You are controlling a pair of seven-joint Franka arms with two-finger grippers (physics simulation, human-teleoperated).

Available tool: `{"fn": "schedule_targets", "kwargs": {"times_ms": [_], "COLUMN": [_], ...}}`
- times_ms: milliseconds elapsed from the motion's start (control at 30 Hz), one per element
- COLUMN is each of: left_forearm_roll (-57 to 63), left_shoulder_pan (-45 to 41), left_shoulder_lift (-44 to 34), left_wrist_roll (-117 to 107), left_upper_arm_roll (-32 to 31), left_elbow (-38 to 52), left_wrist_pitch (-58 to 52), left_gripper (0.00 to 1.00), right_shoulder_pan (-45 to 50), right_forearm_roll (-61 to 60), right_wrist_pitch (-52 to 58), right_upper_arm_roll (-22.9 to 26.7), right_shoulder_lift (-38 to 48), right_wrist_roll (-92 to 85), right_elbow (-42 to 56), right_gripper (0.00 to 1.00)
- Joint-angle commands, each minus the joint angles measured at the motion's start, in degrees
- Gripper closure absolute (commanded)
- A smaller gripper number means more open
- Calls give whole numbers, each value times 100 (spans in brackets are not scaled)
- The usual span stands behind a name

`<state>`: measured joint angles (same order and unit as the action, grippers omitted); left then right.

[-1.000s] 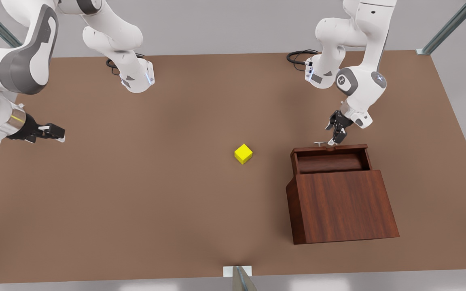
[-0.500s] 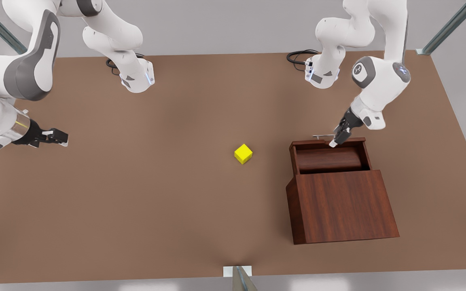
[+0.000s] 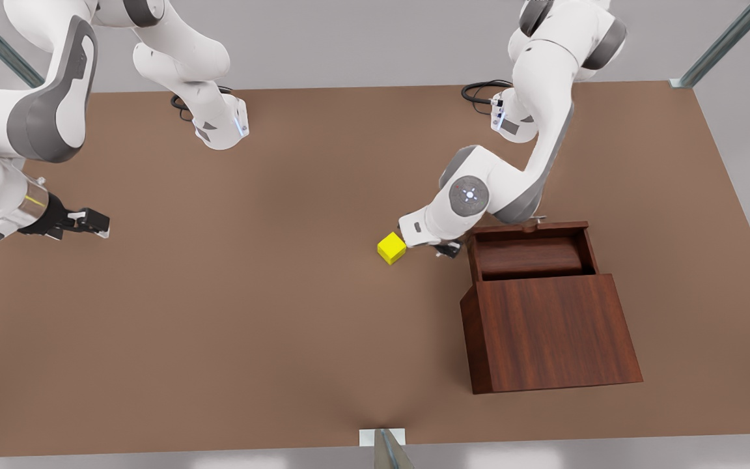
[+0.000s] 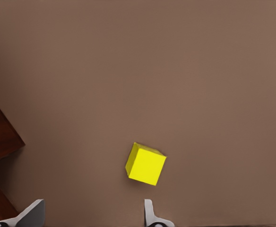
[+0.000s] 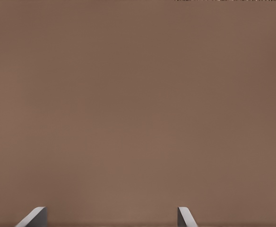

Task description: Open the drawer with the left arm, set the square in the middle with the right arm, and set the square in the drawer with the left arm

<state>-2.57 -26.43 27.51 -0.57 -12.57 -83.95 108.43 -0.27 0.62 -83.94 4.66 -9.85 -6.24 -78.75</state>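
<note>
Resting on the bare tabletop (image 3: 219, 312) near centre, the yellow square (image 3: 391, 247) sits loose, w/ no finger contact. Left gripper (image 3: 443, 249) hangs low between square and drawer (image 3: 528, 251), close to both; in left wrist view its fingertips (image 4: 150, 213) are spread apart, empty, square (image 4: 146, 164) just ahead of them. Drawer is pulled out of the wooden box (image 3: 551, 332), tray interior exposed. Right gripper (image 3: 92, 223) waits at the front view's left edge, well apart from square; fingertips (image 5: 184, 215) spread, nothing between.

Black cables (image 3: 479, 88); metal struts (image 3: 726, 40).
</note>
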Motion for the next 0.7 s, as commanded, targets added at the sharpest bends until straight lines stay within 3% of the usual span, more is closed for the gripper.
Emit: {"fn": "schedule_targets", "kwargs": {"times_ms": [0, 400, 667], "left_forearm_roll": [1126, 1549, 1681], "left_shoulder_pan": [-186, -934, -1022], "left_shoulder_lift": [27, 897, 923], "left_wrist_roll": [30, 285, 127], "left_upper_arm_roll": [0, 0, 52], "left_elbow": [1, -104, -1115], "left_wrist_pitch": [38, 794, 1927], "left_gripper": [0, 0, 0], "right_shoulder_pan": [1, -8, -8], "right_forearm_roll": [0, -26, -26], "right_wrist_pitch": [0, 0, 0], "right_upper_arm_roll": [0, 0, 0], "right_shoulder_lift": [0, -8, -8], "right_wrist_roll": [0, 0, 0], "right_elbow": [0, 0, 0], "right_gripper": [0, 0, 0]}}
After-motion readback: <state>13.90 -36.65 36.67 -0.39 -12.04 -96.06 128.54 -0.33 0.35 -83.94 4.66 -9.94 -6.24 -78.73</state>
